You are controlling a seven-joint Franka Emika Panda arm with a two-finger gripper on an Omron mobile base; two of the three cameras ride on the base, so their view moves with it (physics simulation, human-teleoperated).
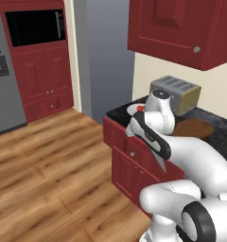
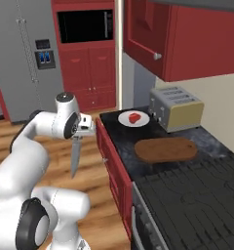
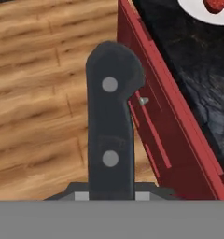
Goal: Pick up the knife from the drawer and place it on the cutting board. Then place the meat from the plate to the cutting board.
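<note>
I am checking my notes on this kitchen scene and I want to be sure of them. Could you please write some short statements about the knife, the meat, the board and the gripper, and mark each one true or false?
1. The gripper is shut on the knife. True.
2. The knife lies flat on the cutting board. False: it hangs from the gripper, blade pointing down, over the wooden floor beside the counter.
3. The meat sits on the plate. True.
4. The cutting board stands on top of the toaster. False: it lies on the dark counter, in front of the toaster.
5. The plate is on the counter, beyond the cutting board. True.
</note>
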